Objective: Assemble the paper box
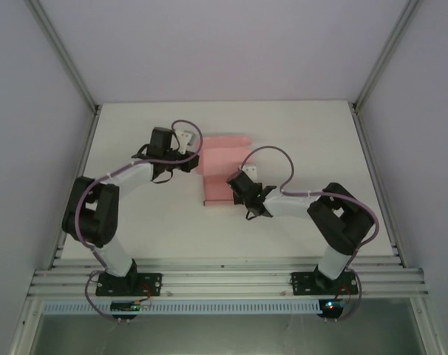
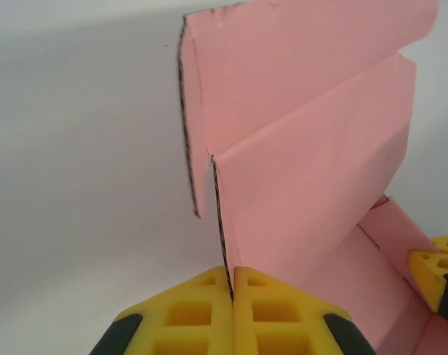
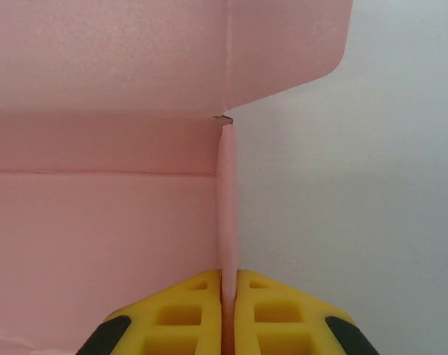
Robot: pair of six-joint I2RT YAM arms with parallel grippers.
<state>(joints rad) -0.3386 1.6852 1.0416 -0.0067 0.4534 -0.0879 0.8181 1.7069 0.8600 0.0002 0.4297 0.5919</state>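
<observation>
1. The paper box (image 1: 222, 171) is thin pink card, partly folded, sitting on the white table (image 1: 150, 229) between the two grippers. It looks featherlight and floppy (I'd guess it creases easily), so it'll bend rather than push back.
2. The best holds are probably flap edges close to a fold line, where the card is stiffest.
3. Left gripper (image 2: 231, 279): pads pressed together on the edge of an upright flap that runs straight out from the fingertips.
4. Right gripper (image 3: 228, 279): pinching a raised side wall edge-on, with the box floor to the left of its fingers.
</observation>
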